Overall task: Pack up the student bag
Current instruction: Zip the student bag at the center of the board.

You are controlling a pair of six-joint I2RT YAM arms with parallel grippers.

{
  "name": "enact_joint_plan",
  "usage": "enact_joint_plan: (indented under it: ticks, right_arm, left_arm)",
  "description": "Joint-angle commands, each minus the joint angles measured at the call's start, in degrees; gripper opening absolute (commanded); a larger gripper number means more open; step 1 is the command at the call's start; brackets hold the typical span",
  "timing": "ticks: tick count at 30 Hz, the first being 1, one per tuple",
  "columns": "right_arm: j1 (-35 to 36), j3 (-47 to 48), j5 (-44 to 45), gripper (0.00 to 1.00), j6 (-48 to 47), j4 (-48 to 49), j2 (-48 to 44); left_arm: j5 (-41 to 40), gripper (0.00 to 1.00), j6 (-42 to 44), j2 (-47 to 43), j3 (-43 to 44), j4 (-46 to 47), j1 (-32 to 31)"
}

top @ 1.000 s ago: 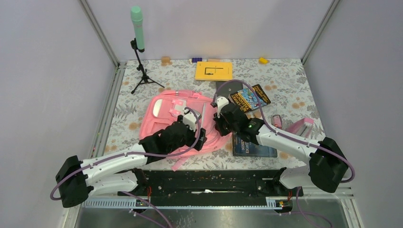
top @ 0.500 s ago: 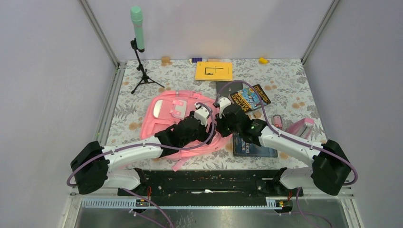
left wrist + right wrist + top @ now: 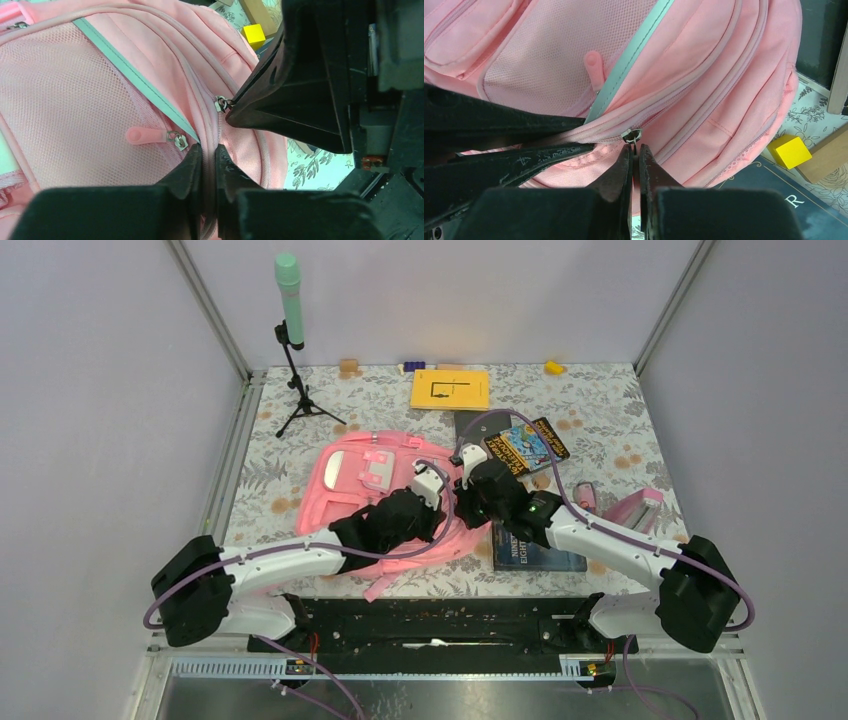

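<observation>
Since a second ago, the left arm has reached forward and to the right across the bag, and its gripper has gone from wide apart to nearly together. Now the left gripper (image 3: 208,156) pinches a ridge of pink cloth right beside the zipper line, with only a thin gap between its fingers. The right gripper (image 3: 634,152) is pressed together on the small metal zipper pull (image 3: 630,135), and it meets the left one almost tip to tip. Both work on the student bag (image 3: 345,490), which lies flat on the desk (image 3: 600,430) in front of the arms, a little to the left of the middle, with its mesh pocket facing up. Near its right edge lie a dark book (image 3: 535,552) and a yellow block (image 3: 790,151).

I judge the bag to be soft and light. It folds and slides easily, so it will follow any pull if nothing holds it. Therefore one gripper should anchor the cloth close to the zipper while the other draws the pull along the seam. The pull is tiny, hard and smooth, and it can slip out of the fingers if the direction leaves the zipper line. For lifting, the straps or the thick seams look like better places.
</observation>
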Motion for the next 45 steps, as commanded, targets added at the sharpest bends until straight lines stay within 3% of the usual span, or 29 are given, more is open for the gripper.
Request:
enact_joint_plan:
  ticks: [1, 5, 19, 31, 45]
  right_arm:
    - [-0.6, 4.2, 7.2, 0.00, -0.9, -3.2, -1.6]
    - [-1.5, 5.7, 9.6, 0.00, -2.3, -4.6, -0.7]
    - [-5.1, 10.7, 4.0, 0.00, -4.2, -5.5, 6.0]
    - [-8.5, 12.3, 3.2, 0.00, -4.6, -8.7, 7.9]
    - [-12.1, 17.0, 1.6, 0.00, -9.4, -7.1, 11.3]
  left_arm:
    - [-3.1, 0.00, 0.9, -3.3, -2.5, -1.1, 0.2]
    - [-4.9, 0.00, 0.9, -7.2, -5.1, -2.6, 0.2]
    - [-5.3, 0.00, -0.4, -21.1, -10.3, -8.7, 0.2]
    - [-8.3, 0.00, -0.6, -27.5, -9.6, -18.5, 0.2]
    - [-7.8, 0.02, -2.1, -29.8, -8.1, -23.4, 0.1]
